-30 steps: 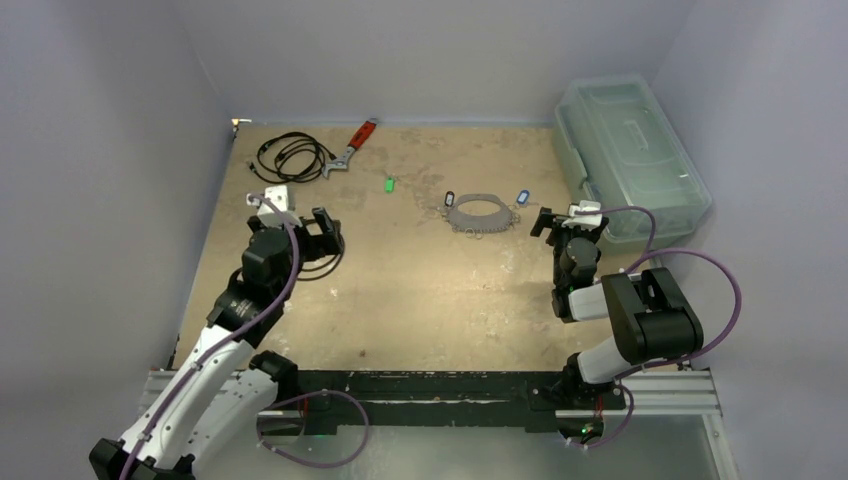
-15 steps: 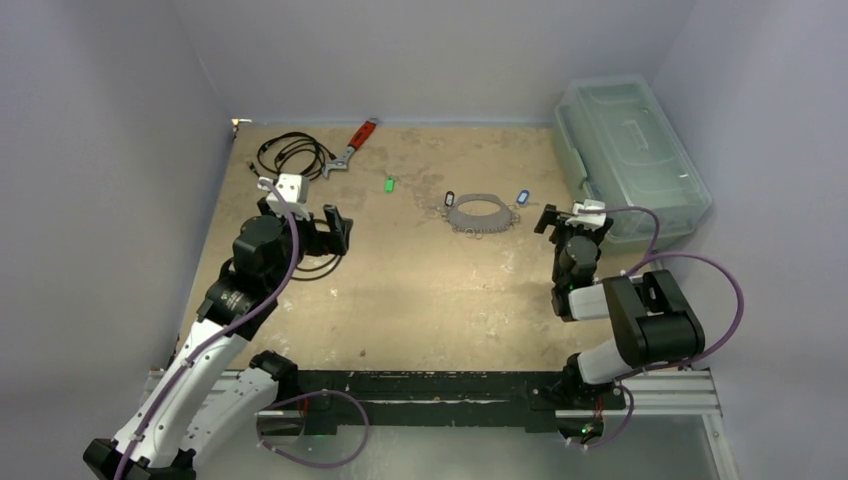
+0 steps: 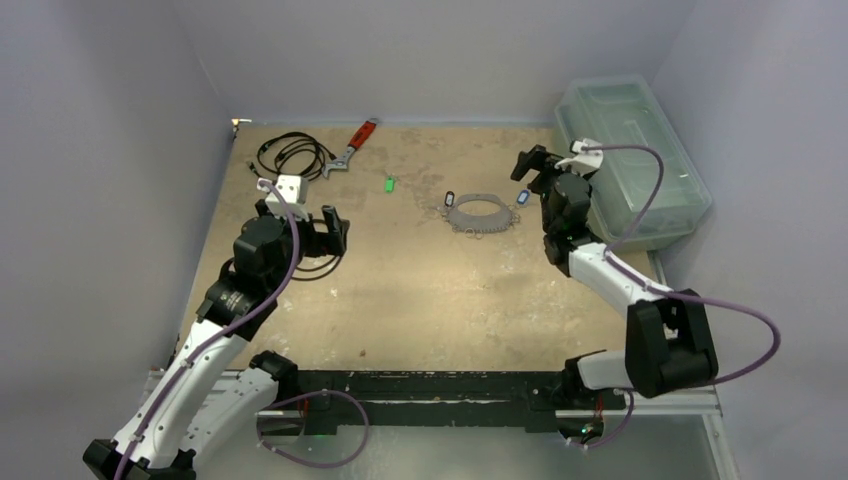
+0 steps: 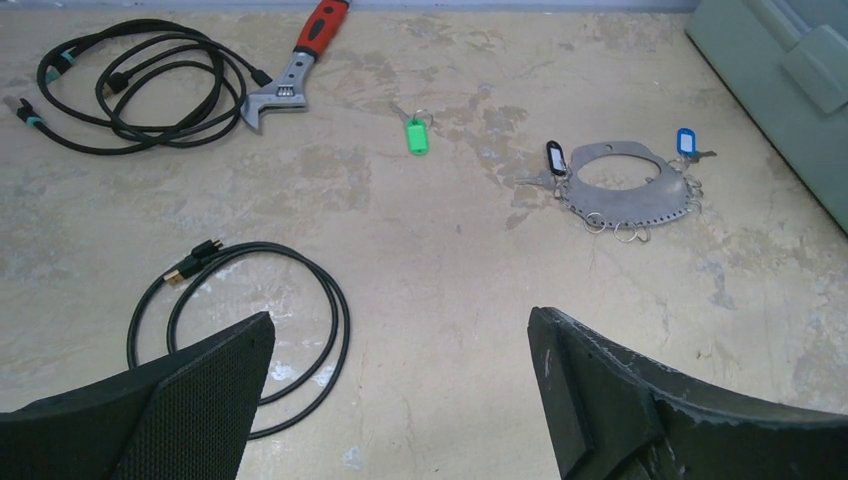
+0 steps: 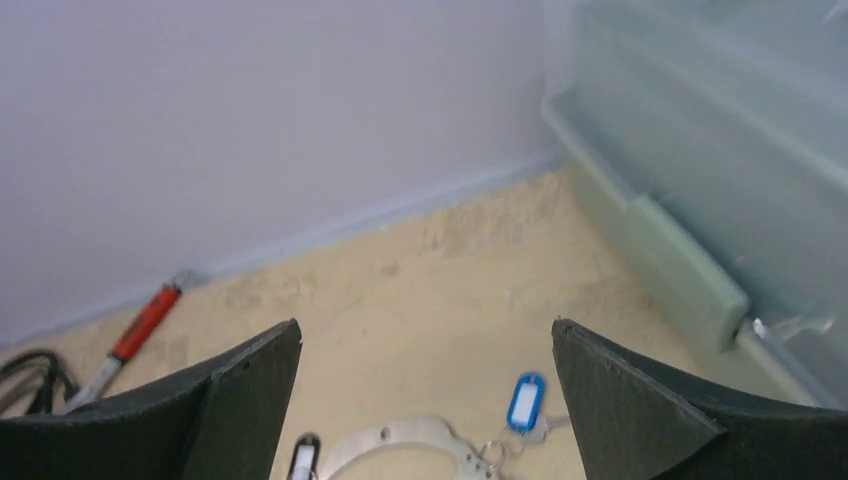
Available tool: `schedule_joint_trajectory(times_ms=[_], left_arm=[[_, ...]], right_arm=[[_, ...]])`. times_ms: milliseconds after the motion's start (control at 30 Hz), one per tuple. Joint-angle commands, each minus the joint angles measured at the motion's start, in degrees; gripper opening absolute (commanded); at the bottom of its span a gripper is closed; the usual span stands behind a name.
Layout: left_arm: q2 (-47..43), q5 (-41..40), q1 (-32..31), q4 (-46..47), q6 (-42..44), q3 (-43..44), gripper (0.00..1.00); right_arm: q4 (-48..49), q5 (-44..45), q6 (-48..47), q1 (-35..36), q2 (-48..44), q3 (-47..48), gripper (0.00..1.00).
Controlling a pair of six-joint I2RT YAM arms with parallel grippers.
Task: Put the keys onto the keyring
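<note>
High above the table, I am raising my right jaws wide and empty, left jaws hanging wide.

The worn tan table [image 4: 420, 300] carries a metal keyring [image 4: 625, 200], with a dark-tagged key [image 4: 555, 158] and a blue-tagged key [image 4: 685, 142] just beside its rim. A green-tagged key [image 4: 416, 135] lies apart. A red-handled wrench [image 4: 300, 60], a coiled black cable [image 4: 130, 100], a second cable [image 4: 343, 320] and a clear plastic box [image 3: 630, 150] also rest there.
</note>
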Motion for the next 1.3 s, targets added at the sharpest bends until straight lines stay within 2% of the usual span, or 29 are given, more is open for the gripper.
schedule_joint_trajectory(times_ms=[0, 167, 433, 533, 600, 800, 967, 1133, 1200, 1267], left_arm=[[-0.3, -2.7, 0.5, 0.6, 0.2, 0.7, 0.97], [1.9, -3.1, 0.6, -0.8, -0.2, 1.8, 0.99], [1.6, -4.2, 0.7, -2.1, -0.1, 2.7, 0.99], [-0.1, -5.4, 0.8, -1.8, 0.0, 2.2, 0.99], [-0.8, -5.7, 0.8, -1.3, 0.2, 1.7, 0.99], [-1.4, -5.6, 0.8, -0.7, 0.1, 1.3, 0.98], [-1.8, -5.4, 0.8, -0.4, -0.1, 1.1, 0.98], [-1.9, -5.3, 0.8, -0.2, -0.2, 0.8, 0.98], [-1.9, -5.2, 0.8, -0.2, -0.2, 0.7, 0.98], [-2.1, -5.2, 0.8, -0.2, -0.2, 0.6, 0.97]], right_arm=[[-16.3, -7.3, 6.5, -0.3, 6.3, 8.5, 0.99], [-25.0, -16.0, 7.6, 0.5, 10.2, 17.9, 0.99], [-27.5, -30.0, 9.3, 2.5, 11.7, 23.6, 0.99], [-31.2, -32.0, 8.7, 4.3, 15.1, 28.6, 0.99], [-34.4, -33.2, 8.3, 5.4, 18.3, 32.8, 0.95], [-47.9, -28.3, 6.0, 11.0, 29.3, 46.8, 0.91], [-50.2, -26.2, 3.2, 13.9, 35.2, 54.0, 0.91], [-61.3, -24.2, 0.2, 15.3, 44.5, 69.5, 0.85], [-64.2, -20.9, -0.5, 15.9, 46.6, 72.0, 0.85], [-64.7, -18.4, -0.6, 16.0, 46.5, 70.3, 0.85]])
